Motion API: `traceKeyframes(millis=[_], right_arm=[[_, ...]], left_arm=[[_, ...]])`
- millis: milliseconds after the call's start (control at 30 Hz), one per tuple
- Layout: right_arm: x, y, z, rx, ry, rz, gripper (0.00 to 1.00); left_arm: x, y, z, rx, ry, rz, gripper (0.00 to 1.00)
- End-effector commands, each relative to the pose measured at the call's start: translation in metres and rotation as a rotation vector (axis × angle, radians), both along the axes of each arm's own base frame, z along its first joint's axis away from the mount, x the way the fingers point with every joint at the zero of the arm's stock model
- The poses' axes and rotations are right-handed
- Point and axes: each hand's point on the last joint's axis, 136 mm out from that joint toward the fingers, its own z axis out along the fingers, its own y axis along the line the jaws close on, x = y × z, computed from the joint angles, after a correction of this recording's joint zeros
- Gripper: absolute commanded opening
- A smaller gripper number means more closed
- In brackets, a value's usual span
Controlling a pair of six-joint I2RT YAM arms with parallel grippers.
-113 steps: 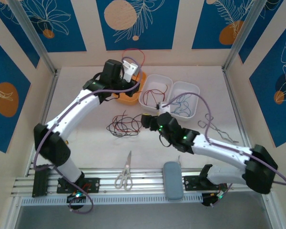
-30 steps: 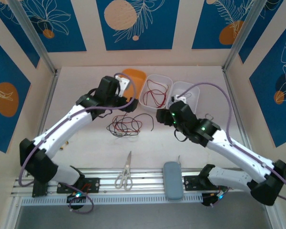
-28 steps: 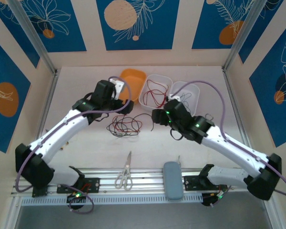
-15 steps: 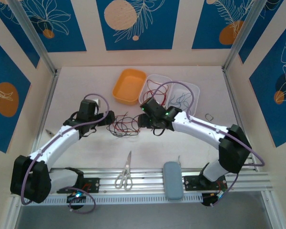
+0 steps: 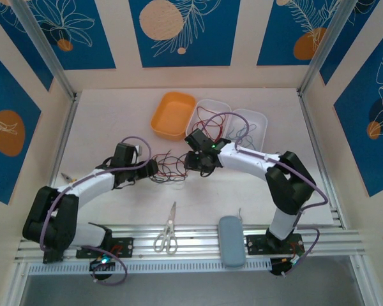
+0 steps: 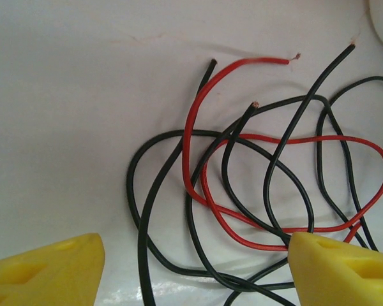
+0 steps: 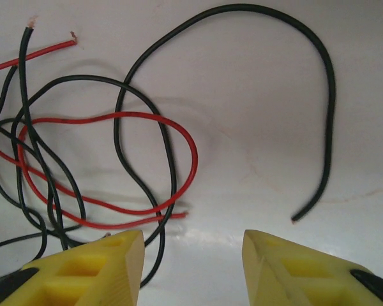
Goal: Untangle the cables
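two robot arms, one orange tub, two clear tubs, one pair of scissors, one grey case, one tangle of red and black cables, too knotted to count strand by strand

Cream walls with blue floral panels (orange discs), white tabletop

red and black cables lie tangled on the surface; the left tool sits at their left edge, the right tool at their right; scissors lie well apart by the rail
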Motion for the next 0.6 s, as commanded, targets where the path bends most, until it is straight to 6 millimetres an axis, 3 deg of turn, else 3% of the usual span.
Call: traceKeyframes(millis=[0,167,400,567], right_arm=[[0.01,0.017,0.003,0.056,0.002,0.018,0.43],[0.018,0.02,-0.013,0.004,0.033,0.039,0.38],[0.022,0.022,-0.033,-0.03,0.057,0.041,0.38],[0.021,0.019,-0.044,-0.044,0.08,0.036,0.37]], left_arm=[[0.0,-0.01,-0.003,-0.055,0.002,-0.009,0.74],[-0.004,-0.007,-0.019,-0.015,0.038,0.016,0.73],[-0.005,-0.018,-0.035,-0.023,0.066,0.003,0.67],[-0.007,-0.021,-0.042,-0.011,0.077,-0.002,0.57]])
